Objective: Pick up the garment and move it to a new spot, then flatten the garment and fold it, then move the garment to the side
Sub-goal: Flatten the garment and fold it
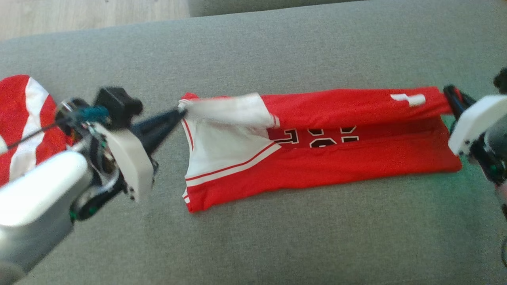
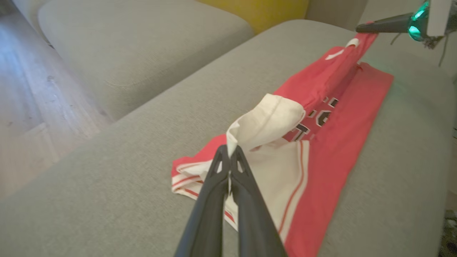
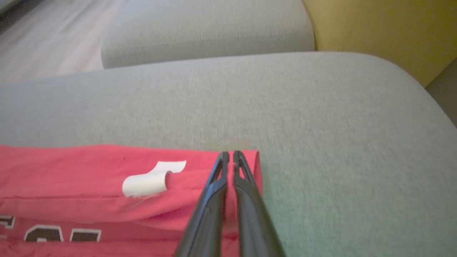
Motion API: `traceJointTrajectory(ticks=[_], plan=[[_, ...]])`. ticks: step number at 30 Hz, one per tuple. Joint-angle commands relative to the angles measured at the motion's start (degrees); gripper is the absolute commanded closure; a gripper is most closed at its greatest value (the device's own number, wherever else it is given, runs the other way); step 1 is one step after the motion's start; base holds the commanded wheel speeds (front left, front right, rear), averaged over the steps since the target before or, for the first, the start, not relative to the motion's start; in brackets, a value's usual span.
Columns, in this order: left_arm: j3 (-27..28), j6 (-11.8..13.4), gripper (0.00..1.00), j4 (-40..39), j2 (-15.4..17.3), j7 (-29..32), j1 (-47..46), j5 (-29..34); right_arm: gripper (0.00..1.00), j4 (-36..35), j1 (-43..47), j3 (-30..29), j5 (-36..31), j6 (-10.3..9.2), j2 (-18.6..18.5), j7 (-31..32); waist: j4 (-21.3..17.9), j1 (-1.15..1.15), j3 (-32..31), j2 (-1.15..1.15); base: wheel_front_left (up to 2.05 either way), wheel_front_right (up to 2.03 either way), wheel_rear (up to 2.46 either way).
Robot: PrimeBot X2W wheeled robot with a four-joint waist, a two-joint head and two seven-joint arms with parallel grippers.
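Note:
The garment (image 1: 324,158) is a red jersey with a white panel and black lettering, spread across the grey cushion (image 1: 277,237). Its far edge is lifted and stretched between both grippers. My left gripper (image 1: 179,113) is shut on the white corner at the jersey's left end; the left wrist view shows that white cloth pinched at the tips (image 2: 228,151). My right gripper (image 1: 449,93) is shut on the red corner at the right end, with its tips (image 3: 228,157) over the red hem (image 3: 255,167). A curled white label (image 3: 148,180) sits on the lifted strip.
A second red and white garment (image 1: 23,122) lies at the cushion's left edge behind my left arm. Another grey cushion (image 3: 207,32) and a yellow one (image 3: 385,32) stand beyond. Wooden floor (image 2: 28,107) lies past the cushion's edge.

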Motion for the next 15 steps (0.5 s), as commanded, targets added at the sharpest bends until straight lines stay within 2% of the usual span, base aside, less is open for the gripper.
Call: traceJointTrajectory(ticks=[1,4,15], plan=[[2.2,0.5,1.00,-2.3,2.6,0.7,-1.2,-0.2,1.00,-3.1,1.5,0.9,1.0,0.39,-2.9,1.4,0.3,0.02,-0.4,0.00,0.00,0.00,0.00],[1.3,1.2,1.00,-4.1,3.2,1.6,0.3,-0.5,1.00,-5.6,4.3,1.5,2.3,0.39,-5.2,3.8,0.5,0.02,-0.8,0.00,0.00,0.00,0.00],[-1.3,1.3,1.00,-7.7,4.8,4.6,3.8,-2.6,1.00,-10.3,10.1,2.5,4.3,0.39,-9.2,11.8,0.9,0.02,-1.9,0.00,0.00,0.00,0.00]])
